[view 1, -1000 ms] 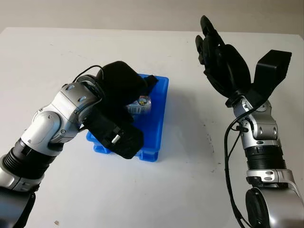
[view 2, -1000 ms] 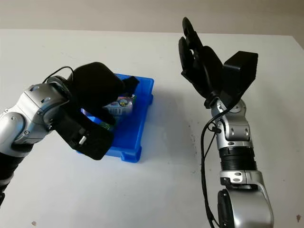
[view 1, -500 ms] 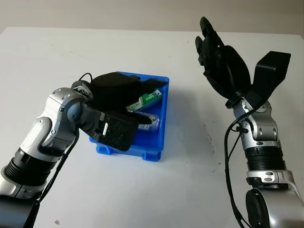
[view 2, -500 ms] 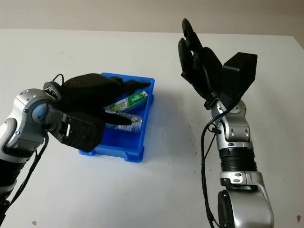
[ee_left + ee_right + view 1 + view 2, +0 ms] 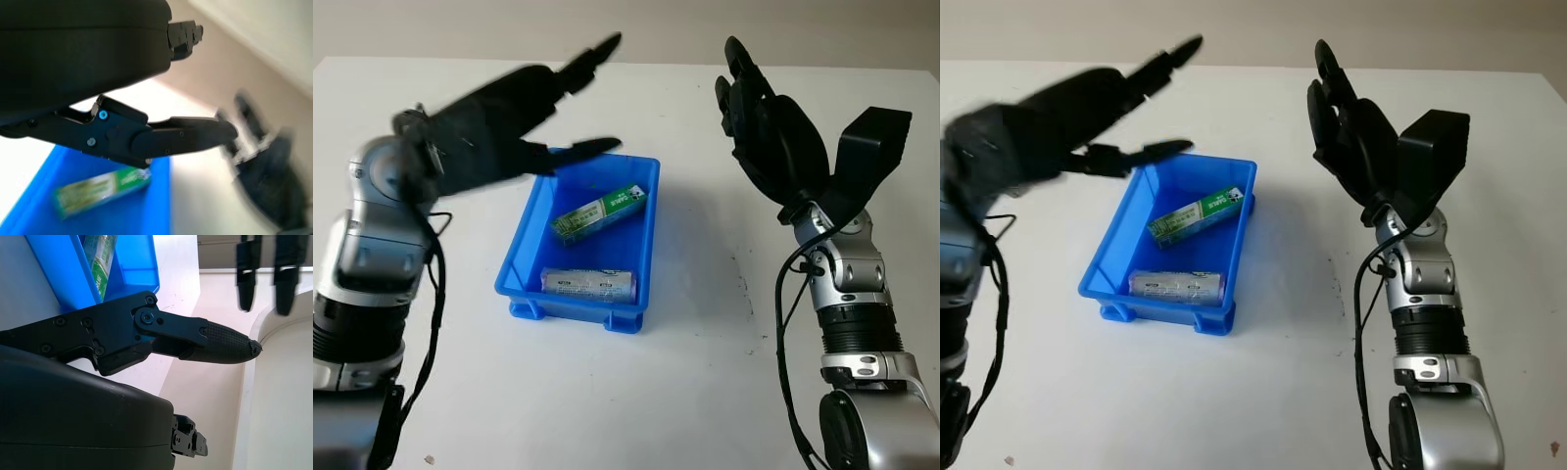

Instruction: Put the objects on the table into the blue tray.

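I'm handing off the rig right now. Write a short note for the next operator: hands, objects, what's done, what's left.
Left hand: open, raised above the far left corner of the blue tray, holding nothing.
Right hand: open, idle, held up to the right of the tray.
In the tray: green box lying aslant in the far half, silver cylindrical pack lying along the near wall.
Done: both objects are in the tray.
Left: no loose object visible on the table; check, then park the arms.

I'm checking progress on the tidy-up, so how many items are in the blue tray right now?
2. A green box lies aslant in the far half of the blue tray; a silver tube lies along its near wall.
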### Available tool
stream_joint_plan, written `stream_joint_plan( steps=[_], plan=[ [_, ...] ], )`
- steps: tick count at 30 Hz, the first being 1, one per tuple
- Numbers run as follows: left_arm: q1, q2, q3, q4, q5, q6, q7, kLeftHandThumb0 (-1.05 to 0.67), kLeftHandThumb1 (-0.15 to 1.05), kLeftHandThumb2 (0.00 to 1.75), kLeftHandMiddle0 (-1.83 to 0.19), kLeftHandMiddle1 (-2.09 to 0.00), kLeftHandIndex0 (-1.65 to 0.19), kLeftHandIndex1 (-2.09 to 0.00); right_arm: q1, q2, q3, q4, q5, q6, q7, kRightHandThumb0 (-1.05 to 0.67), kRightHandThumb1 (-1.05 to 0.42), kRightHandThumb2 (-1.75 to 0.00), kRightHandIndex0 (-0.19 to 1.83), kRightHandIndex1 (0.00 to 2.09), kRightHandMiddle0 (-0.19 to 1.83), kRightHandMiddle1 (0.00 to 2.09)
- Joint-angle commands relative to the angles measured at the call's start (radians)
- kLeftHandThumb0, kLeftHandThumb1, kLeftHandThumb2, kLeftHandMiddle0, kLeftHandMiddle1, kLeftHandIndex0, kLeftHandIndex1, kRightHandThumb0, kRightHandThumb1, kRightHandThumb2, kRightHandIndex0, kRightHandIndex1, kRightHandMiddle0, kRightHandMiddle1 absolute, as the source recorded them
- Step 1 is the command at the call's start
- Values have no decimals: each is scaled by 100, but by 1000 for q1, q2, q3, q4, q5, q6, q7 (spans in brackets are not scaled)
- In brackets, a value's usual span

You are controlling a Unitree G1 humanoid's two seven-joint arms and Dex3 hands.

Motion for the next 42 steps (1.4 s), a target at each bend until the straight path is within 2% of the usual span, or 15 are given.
stream_joint_plan(
  steps=[1,4,7,17,24,30,34,42],
  plan=[
    [25,-23,90,-30,-74,50,50,-75,105,58,12,-5,14,-4,11,2,0,-37,3,4,-3,-84,-105,-67,-19,0,-19,0],
    [74,-41,153,-55,-143,82,125,-79,105,60,11,-5,14,-4,19,0,2,-57,-2,18,-12,-85,-105,-68,-19,0,-19,0],
    [134,-71,200,-68,-190,65,206,-78,105,64,9,-6,13,-4,27,0,2,-70,-9,23,-24,-85,-105,-69,-19,0,-19,0],
    [261,-150,242,54,-237,-100,395,-81,105,70,18,-2,19,0,51,7,-9,-64,7,19,-34,-86,-105,-72,-19,0,-19,0],
    [296,-180,209,234,-232,-288,425,-81,105,73,19,0,19,0,77,19,-8,-93,-11,25,-90,-86,-105,-73,-19,0,-19,0],
    [285,-191,179,346,-247,-383,413,-82,105,72,19,-1,19,0,94,43,-6,-101,-16,19,-135,-83,-105,-76,-19,0,-19,0],
    [279,-197,167,382,-261,-418,409,-83,105,71,18,-3,19,0,93,54,-8,-83,-17,7,-145,-82,-105,-76,-19,0,-19,0],
    [282,-186,140,382,-260,-428,405,-83,105,70,19,0,19,0,80,61,-10,-49,-16,-13,-143,-83,-105,-75,-19,0,-19,0]
  ],
)
